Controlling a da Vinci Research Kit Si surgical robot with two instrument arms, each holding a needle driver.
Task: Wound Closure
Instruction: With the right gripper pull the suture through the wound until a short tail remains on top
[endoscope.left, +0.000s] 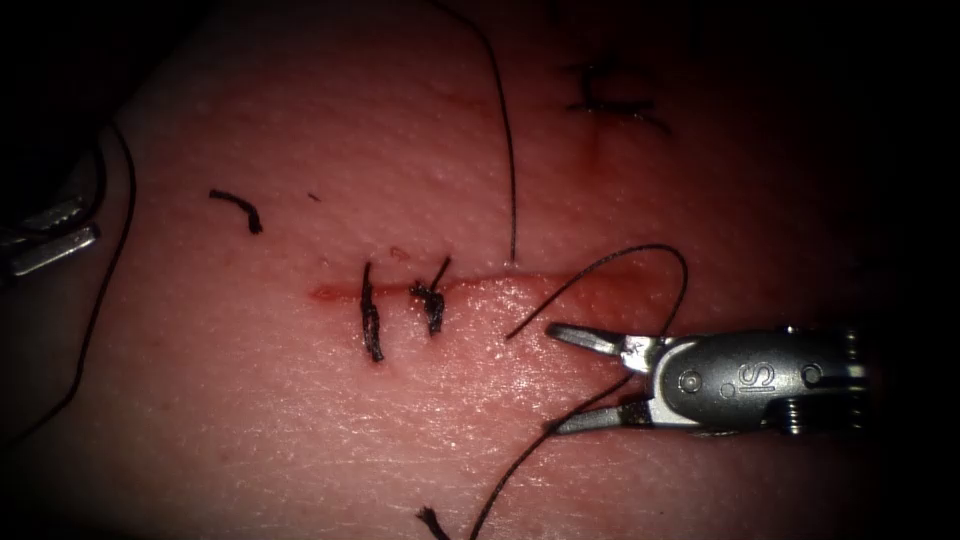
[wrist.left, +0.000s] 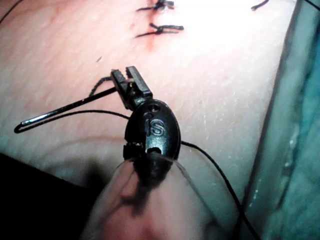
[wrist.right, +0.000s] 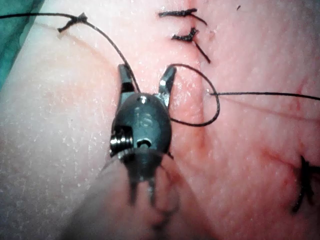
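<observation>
1. Right tool (endoscope.left: 570, 380) – jaws spread wide, holding nothing. It sits low over the tissue (endoscope.left: 300, 420), just below the right part of the cut (endoscope.left: 480, 288) in the endoscope view. The thread (endoscope.left: 510, 130) crosses the gap between the jaws – a loop curls round the upper jaw and a strand trails off toward the lower edge; likely placed to take the thread, but not gripping it.
2. Left tool (wrist.left: 131, 86) – jaws closed on the needle (wrist.left: 65, 111) away from its thick end, where the thread joins. The needle lies out of the tissue, point free, held clear over bare skin. In the endoscope view this tool (endoscope.left: 50, 245) is at the far left edge, well apart from the cut – reads as parking the needle out of the way.
3. Thread comes out of the tissue at the upper lip of the cut, right of the two stitches (endoscope.left: 400, 310), and runs straight up out of view. A long strand also sweeps past the left tool down the left edge.
4. Stitches already sit on the left half of the cut; another stitch (endoscope.left: 605, 100) is far above right. Cut ends (endoscope.left: 240, 208) lie loose on the skin, upper left.
5. Room: open skin below and left of the cut. Tissue edge is close to the left tool; green cloth (wrist.left: 300, 150) lies beyond it.
</observation>
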